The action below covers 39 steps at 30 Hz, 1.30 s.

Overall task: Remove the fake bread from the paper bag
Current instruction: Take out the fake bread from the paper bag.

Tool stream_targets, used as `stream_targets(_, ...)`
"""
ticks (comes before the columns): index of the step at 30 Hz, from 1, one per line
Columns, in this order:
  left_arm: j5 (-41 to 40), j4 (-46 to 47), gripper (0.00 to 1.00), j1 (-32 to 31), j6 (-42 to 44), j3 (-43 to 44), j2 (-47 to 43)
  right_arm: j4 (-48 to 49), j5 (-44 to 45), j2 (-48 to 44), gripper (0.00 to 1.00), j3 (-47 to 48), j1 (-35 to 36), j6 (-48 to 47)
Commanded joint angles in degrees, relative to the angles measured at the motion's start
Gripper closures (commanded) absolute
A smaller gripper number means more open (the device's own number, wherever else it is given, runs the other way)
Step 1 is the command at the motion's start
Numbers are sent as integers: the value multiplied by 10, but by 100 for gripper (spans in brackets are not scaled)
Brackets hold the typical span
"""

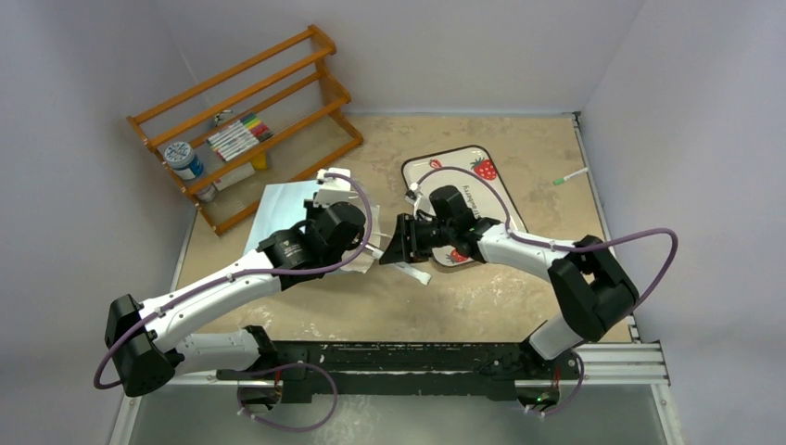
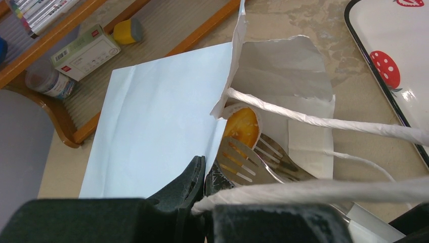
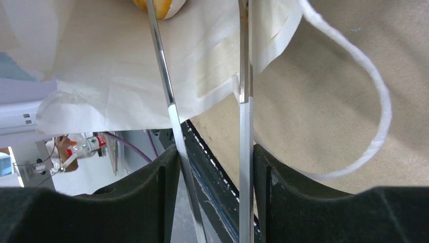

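Observation:
The pale-blue paper bag (image 1: 278, 209) is held open with its upper edge lifted well above the table, its white-lined mouth facing right. My left gripper (image 2: 212, 172) is shut on the near edge of the paper bag (image 2: 152, 131) by a white cord handle (image 2: 324, 121). One piece of fake bread, an orange oval roll (image 2: 242, 126), sits just inside the mouth. The slotted ends of the metal tongs (image 2: 243, 162) rest against it. My right gripper (image 3: 215, 154) is half open around the two arms of the tongs (image 3: 244, 101), which reach toward the roll (image 3: 161, 6). Seen from above, my left gripper (image 1: 357, 243) and right gripper (image 1: 394, 243) nearly meet.
A white strawberry-print tray (image 1: 445, 171) lies right of the bag, partly under my right arm, and shows at the left wrist view's right edge (image 2: 394, 40). A wooden rack (image 1: 250, 111) with markers, jars and a box stands at the back left. A green-tipped pen (image 1: 570, 176) lies far right.

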Motion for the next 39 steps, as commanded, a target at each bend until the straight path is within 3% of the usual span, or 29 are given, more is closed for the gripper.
stream_targets(1,3,30,100,-3,4,26,-11,48,-22,-1,45,41,0,-4)
stream_targets(6,4,32,100,-4,5,26,-10,52,-25,3,45,43,0,-5)
stream_targets(13,-7,29,100,-4,6,26,-6,47,-16,-16,76,35,-1,-5)
stream_targets(19,-38,19,100,-4,-4,26,-1,-12,17,-68,90,39,0,-33)
stream_targets(39,-126,20,100,9,-41,6,-15,-177,123,-306,94,8,-1,-41)
